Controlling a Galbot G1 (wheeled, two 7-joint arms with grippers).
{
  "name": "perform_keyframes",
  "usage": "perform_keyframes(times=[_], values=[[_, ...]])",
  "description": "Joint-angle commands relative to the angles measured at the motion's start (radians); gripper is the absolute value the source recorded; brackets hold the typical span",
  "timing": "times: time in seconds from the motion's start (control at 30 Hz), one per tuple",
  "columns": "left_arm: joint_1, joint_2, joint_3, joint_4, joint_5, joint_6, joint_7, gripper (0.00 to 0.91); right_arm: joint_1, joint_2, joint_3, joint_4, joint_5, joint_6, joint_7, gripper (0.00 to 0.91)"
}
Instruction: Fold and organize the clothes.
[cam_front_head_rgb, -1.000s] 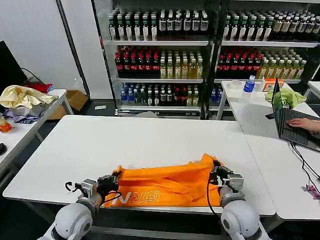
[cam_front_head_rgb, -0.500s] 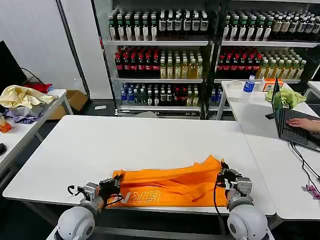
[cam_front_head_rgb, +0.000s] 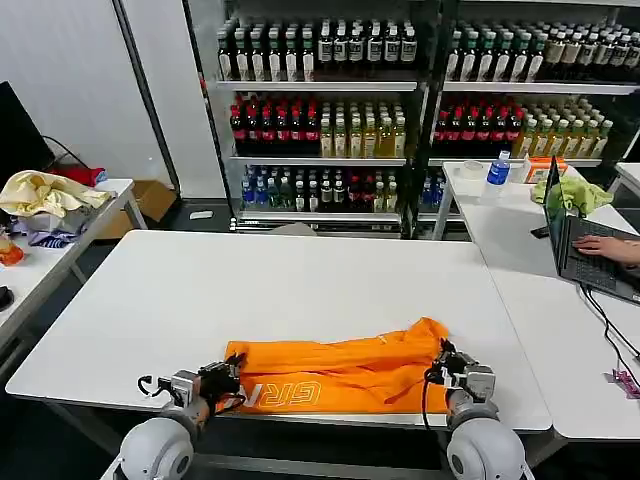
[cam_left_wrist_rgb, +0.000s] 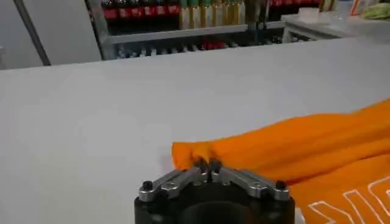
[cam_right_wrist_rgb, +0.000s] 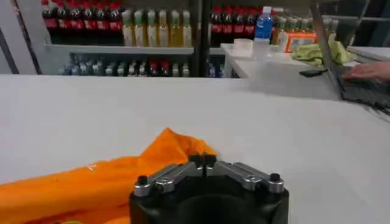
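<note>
Near the front edge of the white desk (cam_front_head_rgb: 200, 290) lies the orange T-shirt (cam_front_head_rgb: 340, 372), gathered into a long, wrinkled band running side to side, with white lettering showing on its near fold. At its left end the left hand (cam_front_head_rgb: 228, 378) is clenched on a bunched corner of the fabric; the left wrist view shows the fingertips pressed together on it (cam_left_wrist_rgb: 207, 164). At the shirt's right end the right hand (cam_front_head_rgb: 447, 362) likewise grips a raised corner, its fingers closed on the cloth (cam_right_wrist_rgb: 204, 160).
</note>
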Motion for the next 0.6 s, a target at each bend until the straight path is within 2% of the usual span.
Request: perform_keyframes(times=[0.03,0.33,0.43,0.6], values=[[-0.01,-0.028,0.006,0.002,0.006,-0.018,-0.007,0.907,-0.016,0.021,-0.023,-0.01,-0.037,0.001,-0.014,0.907],[0.057,-0.035,-0.055,-0.073,0.003,-0.041,-0.042,0.907,-0.121,0.01,0.023,0.125,-0.067,0.023,-0.04,0.907],[0.094,-0.061,-0.093,-0.108,-0.015,-0.041,-0.098,0.907,-0.167,0.008,0.05,0.16,-0.073,0.03,-0.048,0.907],[0.165,-0.146,-0.121,-0.121,-0.028,-0.049,-0.179,0.907,-0.19,0.022,0.052,0.145,-0.098,0.039,-0.048,0.907]])
